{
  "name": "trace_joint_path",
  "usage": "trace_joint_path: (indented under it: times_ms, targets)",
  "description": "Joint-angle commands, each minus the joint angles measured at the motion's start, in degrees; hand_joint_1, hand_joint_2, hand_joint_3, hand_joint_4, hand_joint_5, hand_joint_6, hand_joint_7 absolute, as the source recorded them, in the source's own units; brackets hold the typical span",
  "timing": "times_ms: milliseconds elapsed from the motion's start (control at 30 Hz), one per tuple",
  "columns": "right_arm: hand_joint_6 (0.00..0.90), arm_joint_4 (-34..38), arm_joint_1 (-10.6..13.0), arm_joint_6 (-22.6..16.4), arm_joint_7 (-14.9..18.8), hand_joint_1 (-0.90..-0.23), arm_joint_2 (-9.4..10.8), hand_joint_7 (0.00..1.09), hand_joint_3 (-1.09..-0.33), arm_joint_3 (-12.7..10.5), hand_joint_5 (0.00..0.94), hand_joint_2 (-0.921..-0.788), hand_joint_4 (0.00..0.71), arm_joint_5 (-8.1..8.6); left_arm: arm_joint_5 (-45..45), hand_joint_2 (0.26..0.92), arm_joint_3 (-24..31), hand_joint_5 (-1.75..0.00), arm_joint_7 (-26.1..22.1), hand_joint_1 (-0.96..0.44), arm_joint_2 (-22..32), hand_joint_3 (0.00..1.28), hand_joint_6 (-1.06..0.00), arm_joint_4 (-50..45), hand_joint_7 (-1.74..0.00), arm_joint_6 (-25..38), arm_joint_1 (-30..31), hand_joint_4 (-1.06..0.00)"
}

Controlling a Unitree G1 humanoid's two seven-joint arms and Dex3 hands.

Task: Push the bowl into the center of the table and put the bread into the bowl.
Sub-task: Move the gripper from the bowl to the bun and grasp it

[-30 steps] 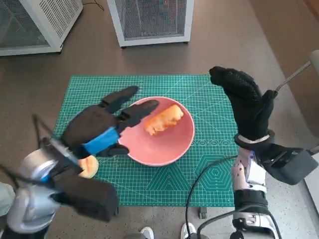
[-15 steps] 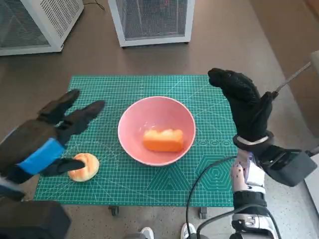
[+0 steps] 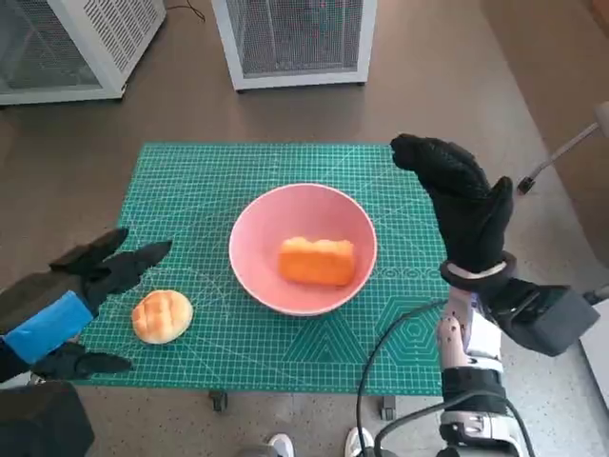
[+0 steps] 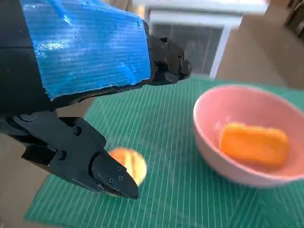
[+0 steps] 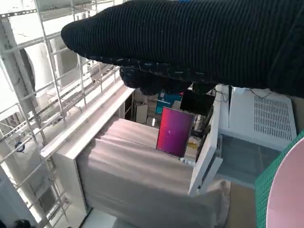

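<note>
Bread, an orange rectangular loaf point(image 3: 317, 262), already lies in your round pink bowl point(image 3: 257, 228) at bench centre; the left hand point(image 3: 67, 300) hovers, fingers wide and empty, beside a round bun point(image 3: 162, 316) near the left edge, while the right hand point(image 3: 461, 200) is raised, holding nothing.

Green cutting mat point(image 3: 400, 324) spread over table. Round bun point(image 3: 162, 316) set near mat's left edge. Two white mesh-fronted cabinets point(image 3: 293, 38) seen on floor beyond.
</note>
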Motion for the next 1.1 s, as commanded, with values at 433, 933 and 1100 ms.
trace_joint_path:
  times_ms: [433, 933, 1100]
  targets:
    - [0.335, 1.1, 1.0, 1.4, 1.7, -0.601, -0.1, 0.0, -0.661, -0.3, 0.001, -0.921, 0.239, 1.69, 2.1, 0.7, -8.7, 0.0, 7.9, -0.09, 0.0, 0.01, -0.17, 5.9, 0.0, 1.0, 1.6, 0.0]
    - [0.34, 0.4, 1.0, 2.7, 2.4, -0.597, -0.8, 0.01, -0.661, -0.6, 0.004, -0.921, 0.249, 2.02, 13.2, 0.725, -22.3, -0.01, 19.6, -0.15, -1.5, 0.01, -0.18, 17.9, -0.01, -4.4, -1.7, -0.06]
    - [0.34, 0.1, 1.0, 2.9, 2.5, -0.592, -1.2, 0.01, -0.66, -0.8, 0.004, -0.921, 0.249, 1.99, 16.2, 0.738, -25.7, -0.01, 20.2, -0.14, -2.1, 0.01, -0.2, 21.8, -0.01, -3.7, -3.8, -0.07]
